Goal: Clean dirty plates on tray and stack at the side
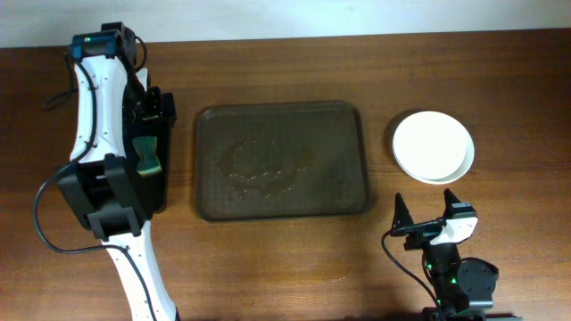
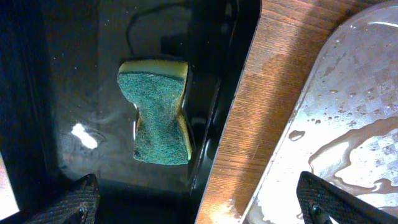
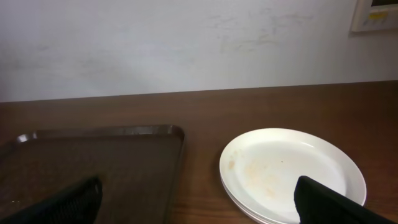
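Edges: the large dark brown rectangular tray [image 1: 348,134] lies mid-table with its raised rim all round; a narrow glossy black tray [image 2: 74,74] lies to its left, apart, with a strip of bare wood between them; the wooden table [image 1: 268,267] ends at a pale wall [image 3: 186,43] on the far side
Room: open wood lies in front of the brown tray; a clear gap separates its right rim from the plates
Plates: a stack of round white shallow plates [image 1: 434,145] sits on the wood right of the brown tray, off it; at least two rims show; the top one carries a faint brownish smear
Tray floor: textured and wet, with a shallow puddle [image 1: 268,165] at its middle
Left pincer [image 2: 199,208]: my arm is folded over the black tray, looking straight down; the jaws are spread wide and hold nothing; a yellow sponge with a green scouring face [image 2: 155,112] lies below in the black tray
Right pincer [image 3: 196,202]: low near the table's front edge, pointing at the wall; the jaws gape wide, empty; the plates are just ahead
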`<state>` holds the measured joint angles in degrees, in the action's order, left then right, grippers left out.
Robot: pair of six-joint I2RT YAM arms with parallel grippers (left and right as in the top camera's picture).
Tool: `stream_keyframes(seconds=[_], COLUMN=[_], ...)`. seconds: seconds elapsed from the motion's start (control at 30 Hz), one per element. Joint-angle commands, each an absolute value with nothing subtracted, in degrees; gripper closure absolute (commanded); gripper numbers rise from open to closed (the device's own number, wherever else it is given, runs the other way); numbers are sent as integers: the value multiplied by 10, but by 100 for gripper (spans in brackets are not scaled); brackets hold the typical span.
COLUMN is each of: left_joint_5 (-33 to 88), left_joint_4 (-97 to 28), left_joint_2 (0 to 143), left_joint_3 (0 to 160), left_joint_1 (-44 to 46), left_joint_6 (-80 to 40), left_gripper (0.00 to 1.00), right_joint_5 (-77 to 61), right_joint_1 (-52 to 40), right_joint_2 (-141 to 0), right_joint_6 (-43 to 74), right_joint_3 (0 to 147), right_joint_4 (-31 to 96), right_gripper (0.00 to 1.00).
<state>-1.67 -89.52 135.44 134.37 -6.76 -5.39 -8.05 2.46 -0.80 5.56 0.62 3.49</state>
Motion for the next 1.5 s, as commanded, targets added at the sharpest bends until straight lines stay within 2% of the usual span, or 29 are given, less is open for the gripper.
stream_keyframes(seconds=[0.0,0.27,0.33,0.4,0.43,0.6,0.67,0.77,0.83,0.93,1.03,1.1,1.47], left_joint_5=[-12,-17,32,28,23,2,-2,-10,-15,-15,-14,-29,-28], left_joint_4=[-896,-879,-772,-687,-599,-320,-199,-41,22,42,52,-28,-46], left_joint_2=[1335,1299,1214,1144,1065,748,593,379,251,115,58,14,3], left_joint_3=[1351,1351,1341,1300,1223,822,607,313,181,54,4,5,5], left_joint_1=[-69,-69,-56,-37,-17,-9,-9,-9,-9,-9,-9,-9,-9], left_joint_6=[-45,-43,-43,-32,11,58,62,62,76,133,162,164,164], left_gripper=[1,1,1,1,1,1,1,1,1,1,1,1,1], right_joint_5=[-82,-82,-82,-82,-82,-82,-82,-82,-82,-82,-82,-82,-82], right_joint_1=[19,19,19,19,19,19,19,19,19,19,19,19,19], right_joint_2=[-2,-2,-2,-2,-2,-2,-2,-2,-2,-2,-2,-2,-2], right_joint_6=[53,53,53,53,53,53,53,53,53,53,53,53,53], right_joint_3=[3,3,3,3,3,3,3,3,3,3,3,3,3], right_joint_4=[38,38,38,38,38,38,38,38,38,38,38,38,38], right_gripper=[2,2,2,2,2,2,2,2,2,1,2,2,2])
